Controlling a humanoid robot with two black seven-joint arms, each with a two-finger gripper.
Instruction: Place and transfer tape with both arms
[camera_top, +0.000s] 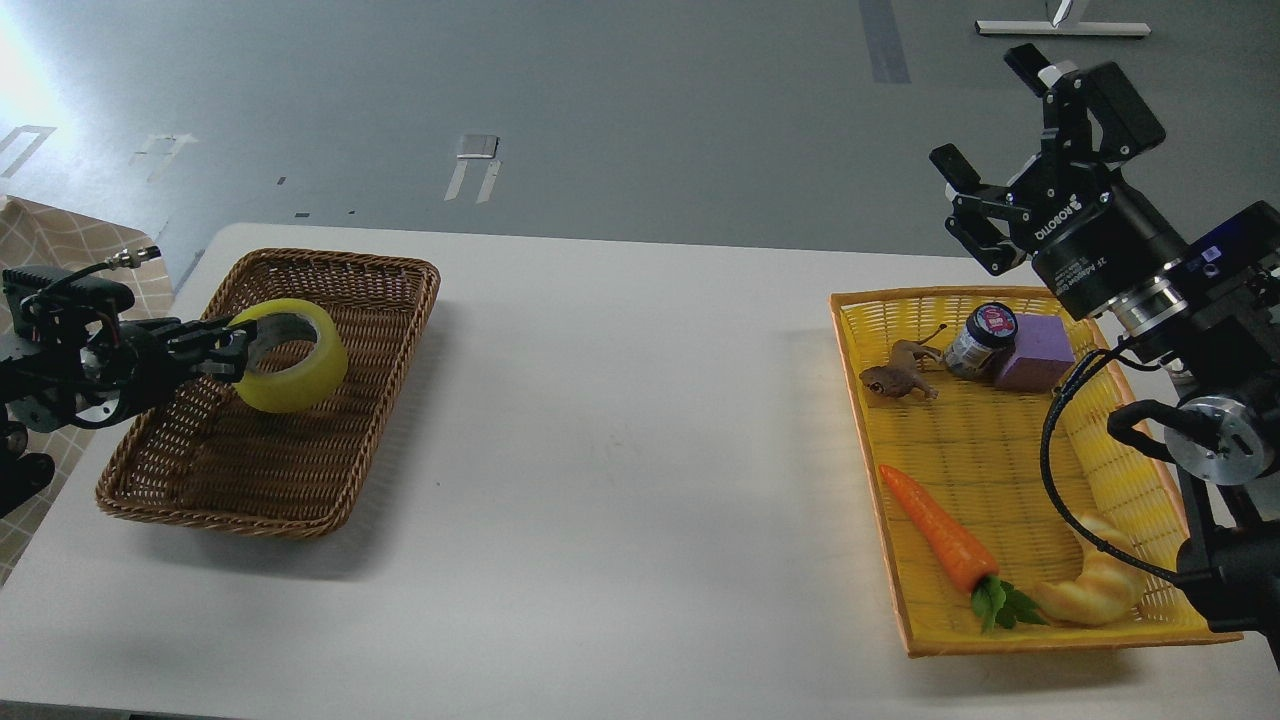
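At frame left, the left end effector is clamped on the tape over the brown wicker basket, while the right end effector, fingers apart and empty at upper right, awaits the remaining transfer.

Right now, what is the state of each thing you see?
Tape: gripped by left gripper, over brown wicker basket.
Right gripper: jaws open, empty, raised.
Yellow basket: holds the rest.
Carrot: lying flat.
Jar: lidded, tilted.
Croissant: lying.
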